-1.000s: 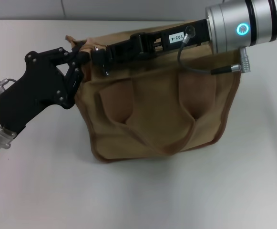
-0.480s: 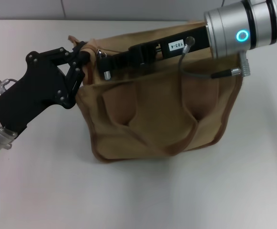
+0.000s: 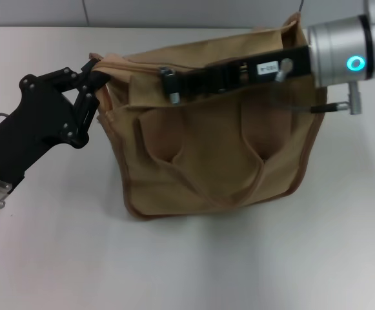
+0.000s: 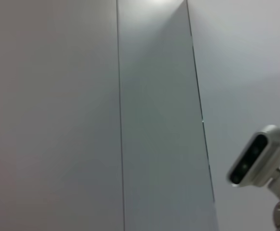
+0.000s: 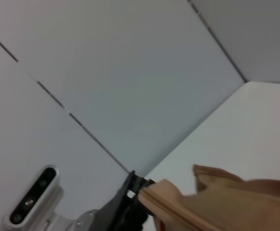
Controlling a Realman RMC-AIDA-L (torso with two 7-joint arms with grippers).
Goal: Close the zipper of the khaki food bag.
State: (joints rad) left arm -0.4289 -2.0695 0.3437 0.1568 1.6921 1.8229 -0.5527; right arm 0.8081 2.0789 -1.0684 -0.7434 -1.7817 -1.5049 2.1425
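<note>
Left pincer (image 3: 95, 70) is closed down on the top left corner of the khaki food bag (image 3: 213, 161), fingers pinching the fabric end by the seam; the black housing and arm run down toward the near left edge of the surface (image 3: 193, 265). Right pincer (image 3: 169, 82) reaches in from the right, lying flat along the top panel of the bag, tip about a third of the way in from the left corner. It sits right on the zipper (image 3: 142, 64) line; the fingers are shut, can't tell whether they have the pull tab, since the tip is seen end-on and the tab itself isn't clearly visible. A small silver stud sticks out at the tip. White label on the right pincer body (image 3: 265, 66) has printed characters, upside down from the head view and not readable with confidence. Silver wrist with a lit cyan ring (image 3: 354, 63) sits past the bag's right corner, with a grey cable looping under it. Bag stands upright mid-surface, one loop handle hanging down its front face, brown piping on the edges. Right wrist view shows a bag corner (image 5: 217, 197) with the left pincer's black tip (image 5: 130, 202) on it, wall behind. Left wrist view shows only wall panels and a camera head (image 4: 258, 159).
</note>
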